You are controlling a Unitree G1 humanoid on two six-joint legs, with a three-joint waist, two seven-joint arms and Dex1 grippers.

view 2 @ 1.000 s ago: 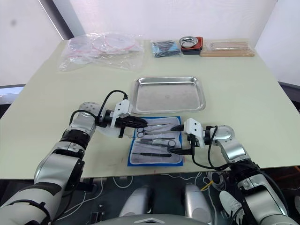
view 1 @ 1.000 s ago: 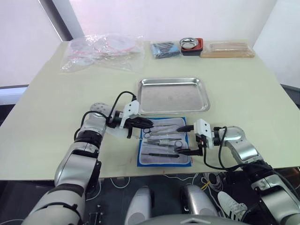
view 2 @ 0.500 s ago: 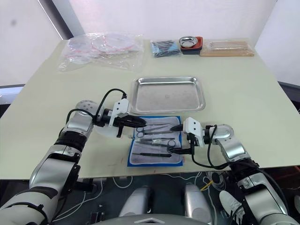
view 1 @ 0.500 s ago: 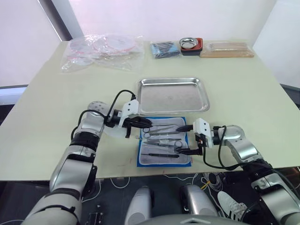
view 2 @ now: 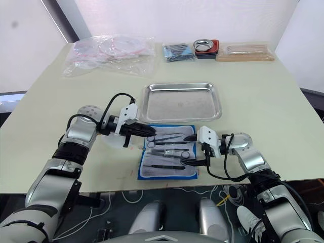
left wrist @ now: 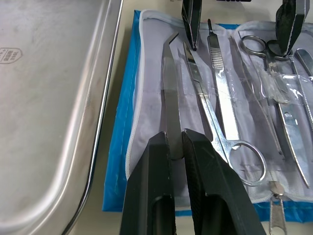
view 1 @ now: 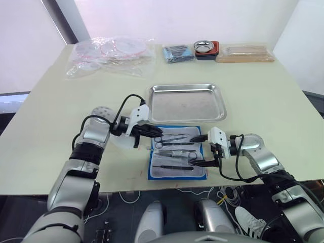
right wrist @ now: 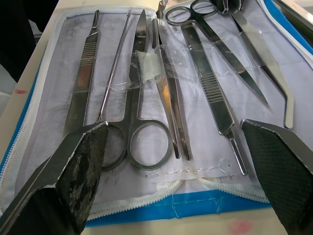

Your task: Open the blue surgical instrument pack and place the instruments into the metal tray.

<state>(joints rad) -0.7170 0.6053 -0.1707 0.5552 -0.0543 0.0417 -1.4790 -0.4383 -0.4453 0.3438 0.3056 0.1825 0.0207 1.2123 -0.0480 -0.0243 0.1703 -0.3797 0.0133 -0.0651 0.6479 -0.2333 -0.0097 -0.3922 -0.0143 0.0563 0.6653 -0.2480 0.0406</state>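
The blue surgical instrument pack lies open near the table's front edge, pale lining up. Several instruments lie side by side in it: ring-handled scissors, tweezers and thin probes. Just behind the pack sits the metal tray, with nothing in it. My left gripper is at the pack's far left corner. In the left wrist view the left gripper is shut on a flat bent-tipped instrument that still rests on the lining. My right gripper stands wide open at the pack's right side, low over the instruments.
Along the back edge lie clear plastic bags, a dark blue packet, a small round bowl in a red holder and a tan box. The pack's near edge lies close to the table's front edge.
My left arm has drawn a little to the left, its gripper staying at the pack's far left corner. The right gripper has not moved.
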